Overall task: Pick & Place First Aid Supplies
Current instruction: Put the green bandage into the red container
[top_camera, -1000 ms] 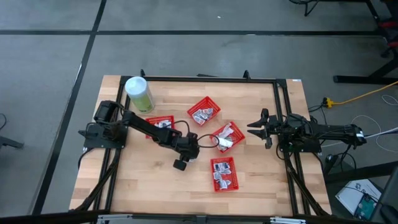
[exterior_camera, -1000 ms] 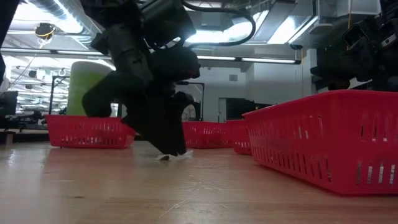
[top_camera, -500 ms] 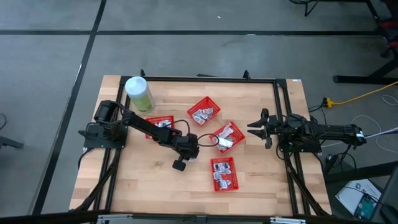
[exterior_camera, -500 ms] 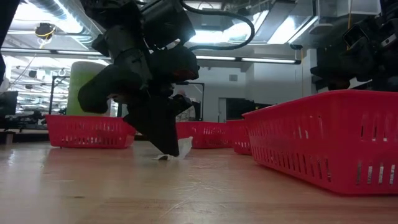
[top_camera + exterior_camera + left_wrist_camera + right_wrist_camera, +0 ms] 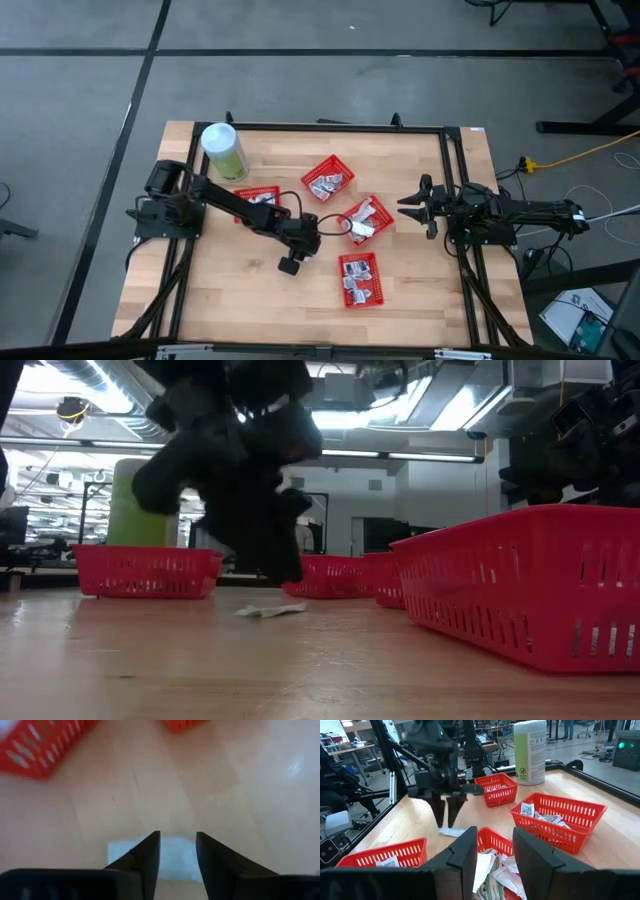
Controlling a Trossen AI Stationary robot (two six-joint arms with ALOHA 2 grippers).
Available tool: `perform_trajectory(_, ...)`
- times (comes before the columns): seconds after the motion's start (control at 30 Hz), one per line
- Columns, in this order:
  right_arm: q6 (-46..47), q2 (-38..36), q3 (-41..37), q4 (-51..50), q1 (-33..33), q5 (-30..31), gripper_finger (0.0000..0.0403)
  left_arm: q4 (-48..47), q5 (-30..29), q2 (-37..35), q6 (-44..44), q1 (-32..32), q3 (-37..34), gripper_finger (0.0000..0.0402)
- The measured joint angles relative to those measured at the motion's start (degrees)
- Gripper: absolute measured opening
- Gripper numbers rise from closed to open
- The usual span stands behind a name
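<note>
One small white packet [image 5: 268, 610] of the first aid supplies lies flat on the bare wood. My left gripper [image 5: 282, 572] hangs open just above it, pointing steeply down. In the left wrist view its fingers [image 5: 150, 851] stand apart over the packet [image 5: 176, 860] without touching it. In the high view the left gripper [image 5: 291, 262] covers the packet. More packets fill the red baskets [image 5: 359, 279] [image 5: 365, 220] [image 5: 328, 180]. My right gripper [image 5: 412, 207] waits open at the table's right side, its fingers [image 5: 465, 851] level.
A fourth red basket [image 5: 258, 197] stands by the left arm. A tall pale-green canister [image 5: 224, 150] stands at the far left. One red basket [image 5: 520, 585] is close on the right in the low view. Bare wood lies around the packet.
My left gripper has risen off the table and stands clear of the packet. Half a second ago one end of the packet was tipped up against the fingers. The packet has dropped back and lies flat on the wood.
</note>
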Motion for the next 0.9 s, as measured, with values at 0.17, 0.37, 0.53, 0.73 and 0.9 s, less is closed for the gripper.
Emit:
perform_trajectory(0.17,0.0,0.02,0.0,-0.01,0.0,0.0,0.0126,0.12,-1.61,-2.36,0.78,0.07,0.3,0.0141)
perform_trajectory(0.37,-0.02,0.02,0.0,0.0,-0.01,0.0,0.0126,-1.73,-3.28,-1.82,0.12,1.62,0.31,0.0154)
perform_trajectory(0.53,-0.02,0.01,0.0,-0.01,0.0,0.02,0.0126,-1.77,-2.41,-1.81,-1.03,3.63,0.32,0.0164)
perform_trajectory(0.73,0.0,0.0,0.0,0.0,0.0,0.0,0.0126,-0.97,-0.5,-0.38,-1.99,4.74,0.03,0.0172)
perform_trajectory(0.9,-0.02,0.0,0.0,-0.02,0.0,0.0,0.0126,0.56,-0.5,2.75,-2.03,4.69,0.06,0.0169)
